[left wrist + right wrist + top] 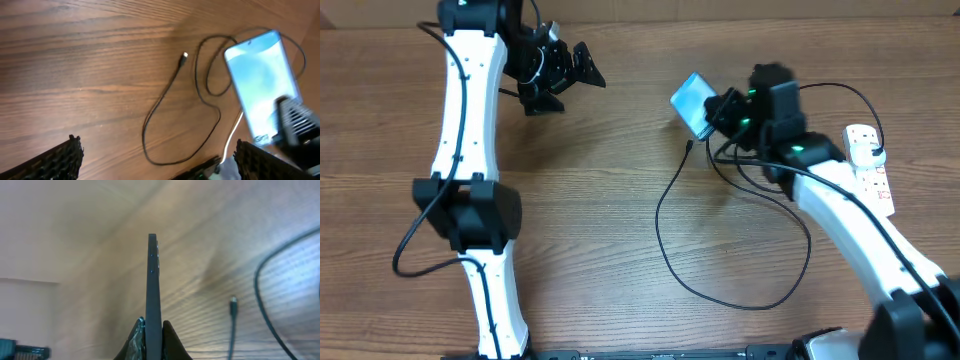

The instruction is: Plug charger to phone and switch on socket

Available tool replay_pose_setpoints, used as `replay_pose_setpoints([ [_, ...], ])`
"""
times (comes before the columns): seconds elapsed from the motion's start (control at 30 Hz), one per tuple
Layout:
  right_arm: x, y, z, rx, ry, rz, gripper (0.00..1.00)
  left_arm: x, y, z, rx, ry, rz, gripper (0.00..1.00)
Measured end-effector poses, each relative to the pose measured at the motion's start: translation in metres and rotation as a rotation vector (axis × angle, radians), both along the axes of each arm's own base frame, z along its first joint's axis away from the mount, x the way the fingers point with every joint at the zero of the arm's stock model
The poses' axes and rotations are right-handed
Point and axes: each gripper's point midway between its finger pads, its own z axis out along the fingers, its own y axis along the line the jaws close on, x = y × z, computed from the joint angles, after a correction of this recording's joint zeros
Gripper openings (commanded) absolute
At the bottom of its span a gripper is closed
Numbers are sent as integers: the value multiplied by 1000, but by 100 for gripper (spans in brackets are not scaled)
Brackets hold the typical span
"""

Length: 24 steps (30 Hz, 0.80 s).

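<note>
My right gripper [153,339] is clamped on one end of the phone [153,290], a slim slab with a dark rim and a bright cyan screen, held up edge-on and tilted. The charger [665,235] lies looped on the table [600,300], its black connector [184,57] near the phone. My left gripper [568,85] hangs spread wide and empty, well apart from the phone.

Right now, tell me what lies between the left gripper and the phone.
Only bare table, seen from overhead: nothing between the left gripper and the phone. The cable tip lies off that line.
</note>
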Motion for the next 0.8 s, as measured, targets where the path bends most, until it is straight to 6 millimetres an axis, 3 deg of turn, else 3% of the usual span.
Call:
replay_pose_setpoints([
  [0.1,-5,6,17,34,-29,36,4,-9,-1,21,11,-75,-51,100],
  [0.23,-10,15,19,69,-18,81,4,-24,-1,34,29,-117,-102,100],
  [0.33,-12,18,20,81,-14,99,4,-34,-2,25,43,-123,-132,100],
  [0.47,-16,21,19,89,0,117,4,-44,1,-3,60,-151,-147,100],
  [0.6,-18,21,16,87,13,122,4,-74,5,-31,70,-203,-149,100],
  [0.73,-19,23,16,86,13,128,4,-84,4,-36,56,-382,-124,100],
  [0.8,-20,26,16,90,14,131,4,-72,-2,-26,8,-535,-87,100],
])
